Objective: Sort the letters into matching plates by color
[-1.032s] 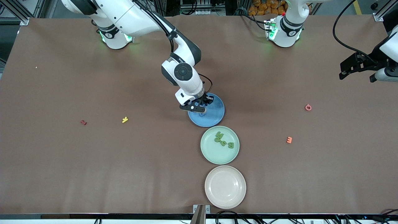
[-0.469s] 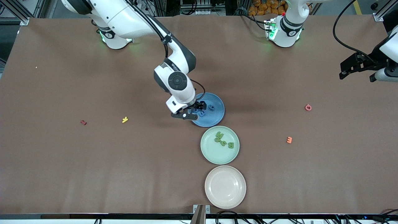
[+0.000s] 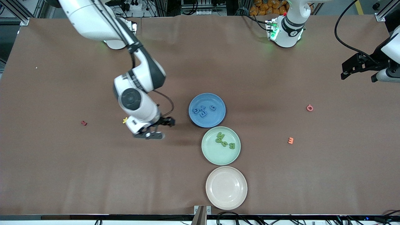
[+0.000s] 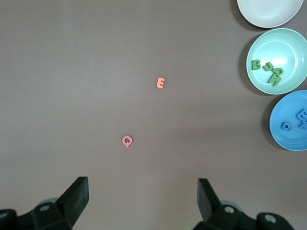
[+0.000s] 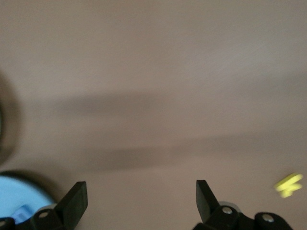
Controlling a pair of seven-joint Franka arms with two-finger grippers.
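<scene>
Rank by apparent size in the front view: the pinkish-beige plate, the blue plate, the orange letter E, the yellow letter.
1. Round pinkish-beige plate, nearest the camera, so its lead is unsure.
2. Round blue plate.
3. Orange letter E and yellow letter: alike, the yellow partly hidden.

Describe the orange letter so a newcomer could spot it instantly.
Start at the mint green plate, middle of the three-plate row. Toward the left arm's end of the table lies the orange letter E, alone on bare table. The pink letter Q, its only neighbour, lies farther from the front camera.

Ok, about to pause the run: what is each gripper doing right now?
Left gripper: open, empty, waiting.
Right gripper: open, empty, over the table beside the yellow letter.
</scene>
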